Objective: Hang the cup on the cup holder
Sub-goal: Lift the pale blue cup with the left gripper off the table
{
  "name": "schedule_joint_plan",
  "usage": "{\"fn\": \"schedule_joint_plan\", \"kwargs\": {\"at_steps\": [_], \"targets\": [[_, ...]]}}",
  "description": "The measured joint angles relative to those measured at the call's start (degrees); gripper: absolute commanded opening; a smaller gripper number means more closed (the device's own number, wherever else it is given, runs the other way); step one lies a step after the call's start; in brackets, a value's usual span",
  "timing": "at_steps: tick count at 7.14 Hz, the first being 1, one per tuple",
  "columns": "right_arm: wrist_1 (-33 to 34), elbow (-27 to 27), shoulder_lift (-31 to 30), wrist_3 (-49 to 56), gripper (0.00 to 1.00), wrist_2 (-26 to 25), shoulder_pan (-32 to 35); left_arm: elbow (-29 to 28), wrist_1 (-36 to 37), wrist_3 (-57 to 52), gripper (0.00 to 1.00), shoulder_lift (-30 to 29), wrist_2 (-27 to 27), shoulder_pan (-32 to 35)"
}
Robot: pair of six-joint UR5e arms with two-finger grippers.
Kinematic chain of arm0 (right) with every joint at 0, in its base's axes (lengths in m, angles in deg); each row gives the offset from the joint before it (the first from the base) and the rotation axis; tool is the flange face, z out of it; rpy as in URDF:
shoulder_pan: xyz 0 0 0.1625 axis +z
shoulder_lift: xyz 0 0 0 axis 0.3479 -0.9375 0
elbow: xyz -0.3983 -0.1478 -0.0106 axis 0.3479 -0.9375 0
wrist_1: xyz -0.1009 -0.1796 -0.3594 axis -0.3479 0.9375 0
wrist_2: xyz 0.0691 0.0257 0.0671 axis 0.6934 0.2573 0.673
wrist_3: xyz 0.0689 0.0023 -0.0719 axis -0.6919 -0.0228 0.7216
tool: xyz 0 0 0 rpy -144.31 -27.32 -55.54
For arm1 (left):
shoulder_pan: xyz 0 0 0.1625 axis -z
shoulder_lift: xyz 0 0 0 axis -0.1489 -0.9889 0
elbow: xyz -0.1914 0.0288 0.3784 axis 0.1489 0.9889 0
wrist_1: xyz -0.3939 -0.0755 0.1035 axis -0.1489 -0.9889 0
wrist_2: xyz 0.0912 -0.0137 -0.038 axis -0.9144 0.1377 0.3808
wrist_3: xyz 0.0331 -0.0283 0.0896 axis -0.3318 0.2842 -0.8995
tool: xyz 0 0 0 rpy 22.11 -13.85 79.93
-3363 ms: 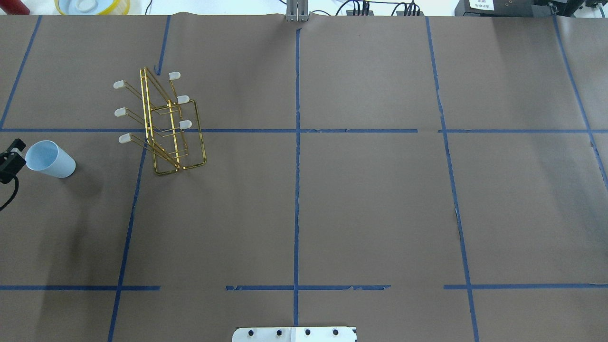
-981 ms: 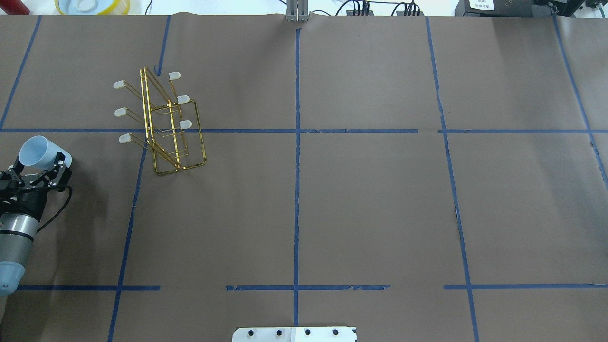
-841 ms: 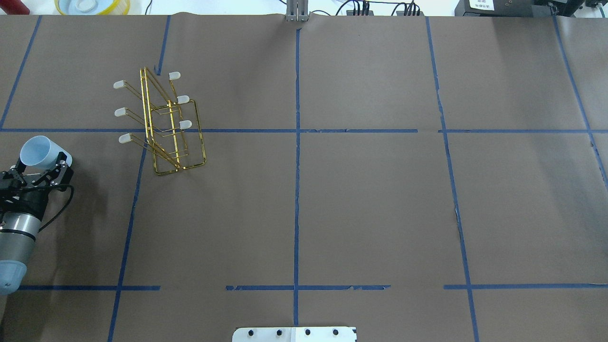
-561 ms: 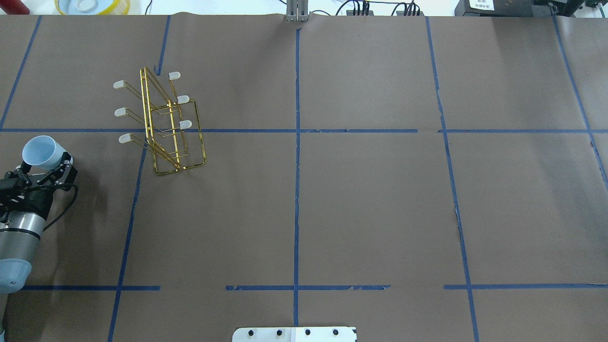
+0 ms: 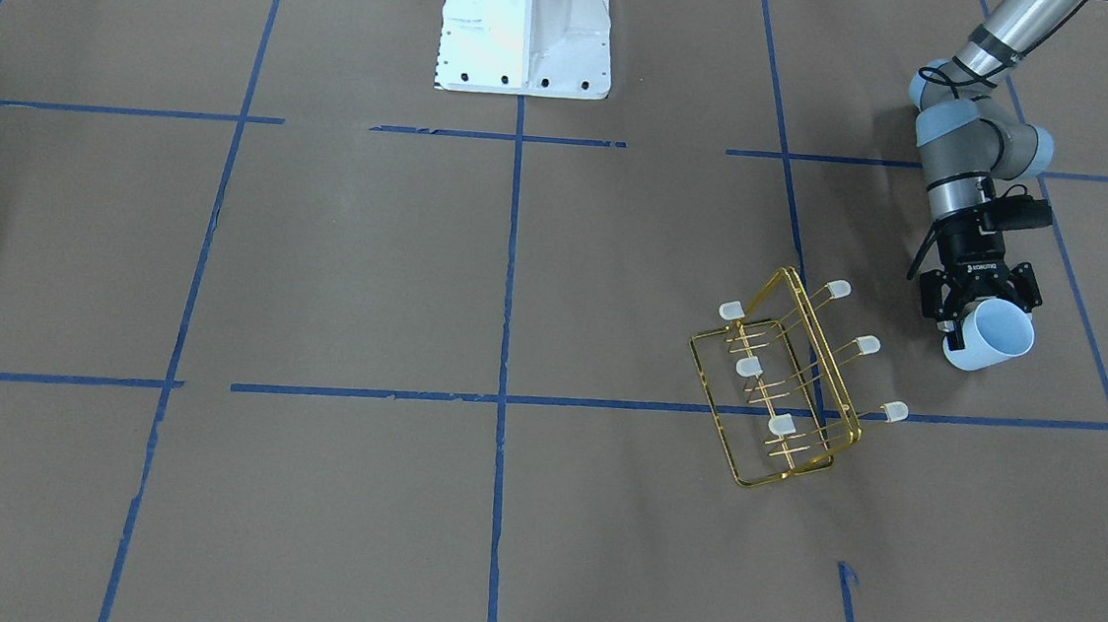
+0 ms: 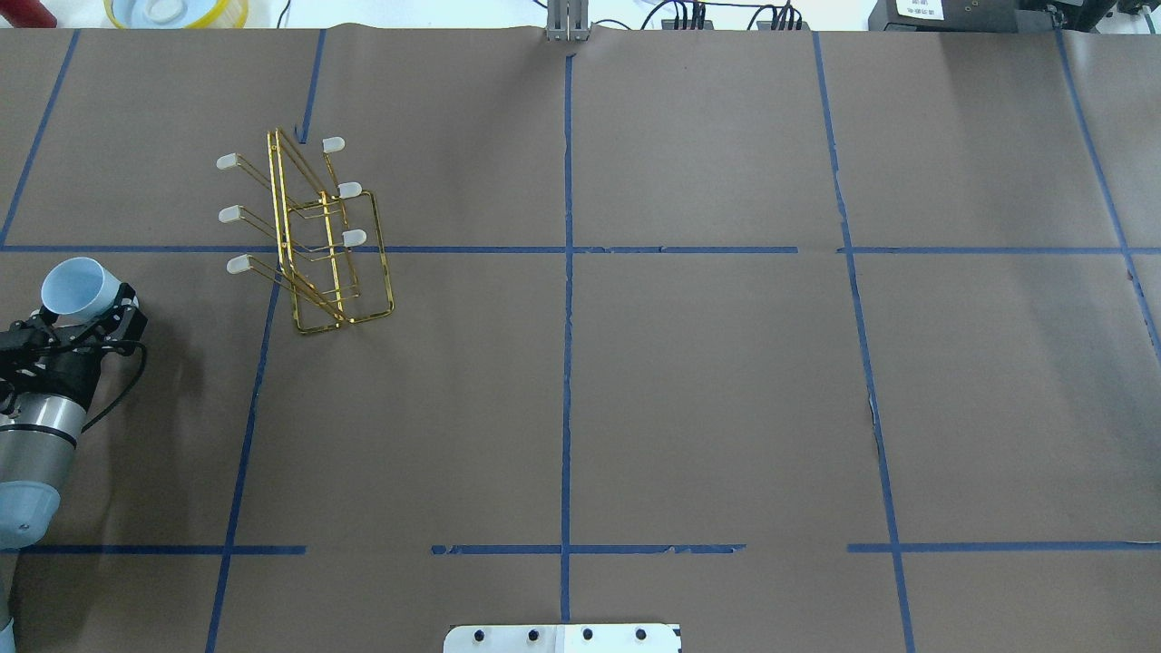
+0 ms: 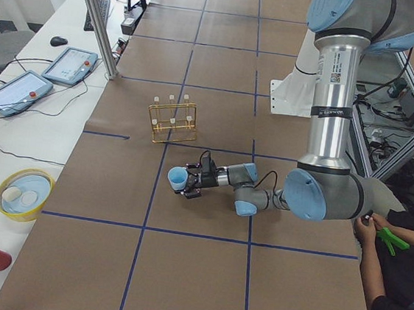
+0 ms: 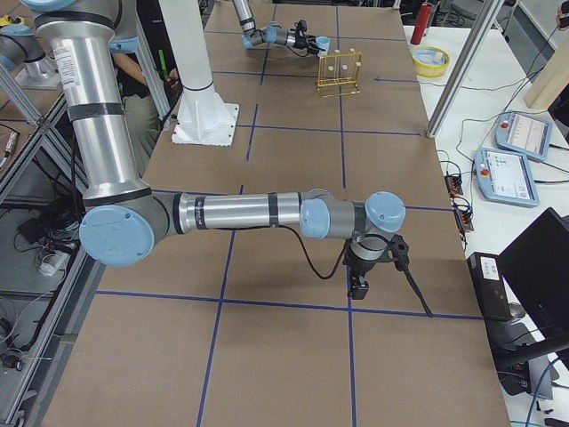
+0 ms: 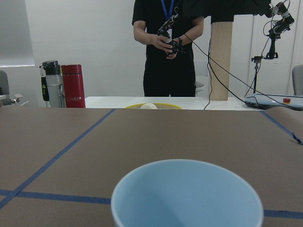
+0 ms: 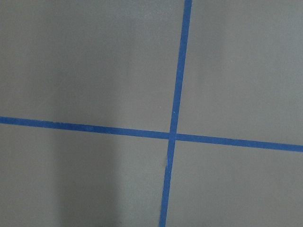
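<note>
The cup [image 6: 77, 283] is a small pale blue-white tumbler between the jaws of my left gripper [image 6: 82, 307], which is open around its lower body at the table's left edge. Its mouth points up. It also shows in the front view [image 5: 995, 335], the left view [image 7: 177, 178] and the left wrist view [image 9: 187, 198]. The gold wire cup holder [image 6: 313, 240] stands upright to the right of the cup and a little farther back, apart from it [image 5: 785, 393]. Its capped prongs are bare. My right gripper [image 8: 360, 286] hangs low over bare table far from both; I cannot tell whether it is open or shut.
A yellow bowl [image 6: 177, 11] and a red bottle [image 6: 25, 11] sit beyond the table's far left corner. The robot's white base [image 5: 525, 22] stands at the near middle edge. A person [image 9: 168, 47] stands past the far edge. Tablets [image 7: 68, 65] lie off the table.
Earlier the cup stood upright on the table with the left gripper just beside it. Now the gripper is lowered around it, open; over the last second it drifted slightly right and away.
</note>
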Motion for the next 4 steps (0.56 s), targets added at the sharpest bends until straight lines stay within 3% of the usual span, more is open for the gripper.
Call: {"fn": "schedule_joint_plan", "kwargs": {"at_steps": [2, 4], "targets": [[0.0, 0.0, 0.0, 0.0, 1.0, 0.0, 0.01, -1.15, 0.12, 0.04, 0.95, -1.35, 0.74, 0.59], [0.0, 0.0, 0.0, 0.0, 1.0, 0.0, 0.01, -1.61, 0.31, 0.13, 0.56, -1.79, 1.36, 0.75]]}}
